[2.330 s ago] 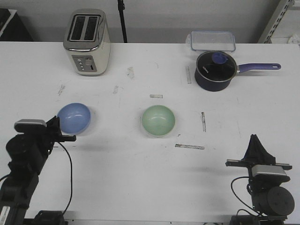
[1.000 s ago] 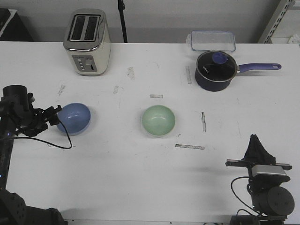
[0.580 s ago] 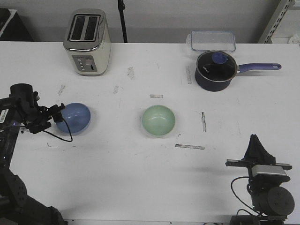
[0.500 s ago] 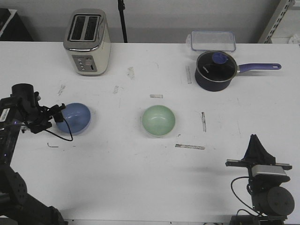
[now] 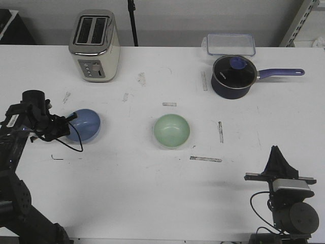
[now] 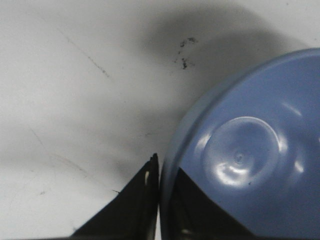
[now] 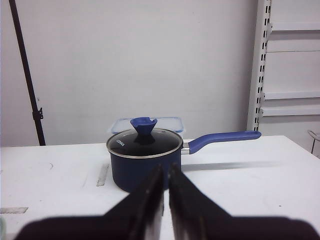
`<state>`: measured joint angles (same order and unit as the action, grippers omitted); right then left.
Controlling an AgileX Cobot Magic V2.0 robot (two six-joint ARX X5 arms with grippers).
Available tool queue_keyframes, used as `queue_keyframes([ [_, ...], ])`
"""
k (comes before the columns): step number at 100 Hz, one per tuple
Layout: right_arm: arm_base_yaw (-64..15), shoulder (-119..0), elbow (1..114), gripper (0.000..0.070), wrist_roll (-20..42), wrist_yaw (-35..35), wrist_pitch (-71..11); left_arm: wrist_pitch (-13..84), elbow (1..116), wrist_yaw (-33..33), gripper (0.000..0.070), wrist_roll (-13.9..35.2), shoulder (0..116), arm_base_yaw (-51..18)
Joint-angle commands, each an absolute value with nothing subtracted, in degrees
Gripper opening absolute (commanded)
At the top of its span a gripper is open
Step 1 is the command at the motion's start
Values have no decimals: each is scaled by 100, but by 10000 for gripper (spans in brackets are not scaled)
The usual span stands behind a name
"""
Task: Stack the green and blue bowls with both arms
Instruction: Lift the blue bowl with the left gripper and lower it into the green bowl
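The light blue bowl [image 5: 85, 125] sits at the table's left. My left gripper [image 5: 66, 125] is at its left rim. In the left wrist view the bowl [image 6: 250, 150] takes up the right of the frame, and the left gripper [image 6: 161, 172] is shut on its rim, one finger outside and one inside. The pale green bowl [image 5: 171, 130] stands alone at the table's middle, with nothing touching it. My right gripper [image 5: 277, 155] is shut and empty at the front right, far from both bowls. In the right wrist view the right gripper [image 7: 166, 171] points at the saucepan.
A toaster [image 5: 95, 46] stands at the back left. A dark navy saucepan with a purple handle [image 5: 232, 76] and a clear lidded container [image 5: 230, 44] are at the back right; the saucepan also shows in the right wrist view [image 7: 145, 157]. Tape marks [image 5: 205, 159] lie on the table.
My left arm has swung from the front left up to the blue bowl's left rim and closed on it. The bowl has shifted slightly right. The right arm has not moved.
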<state>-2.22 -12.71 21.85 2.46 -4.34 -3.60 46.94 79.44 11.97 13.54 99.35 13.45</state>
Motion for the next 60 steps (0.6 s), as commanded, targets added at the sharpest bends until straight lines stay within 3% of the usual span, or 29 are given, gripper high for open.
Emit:
queue_keyframes([
  [1, -228, -1240, 2206, 9, 318, -449, -290, 4831, 8073, 1212, 1, 1476, 9988, 1326],
  [29, -228, -1240, 2206, 9, 318, -449, -292, 5448, 8783, 1210, 1, 1575, 9664, 838],
  [60, -228, -1240, 2206, 9, 318, -449, -294, 5376, 9273, 1208, 1, 1870, 9697, -596],
])
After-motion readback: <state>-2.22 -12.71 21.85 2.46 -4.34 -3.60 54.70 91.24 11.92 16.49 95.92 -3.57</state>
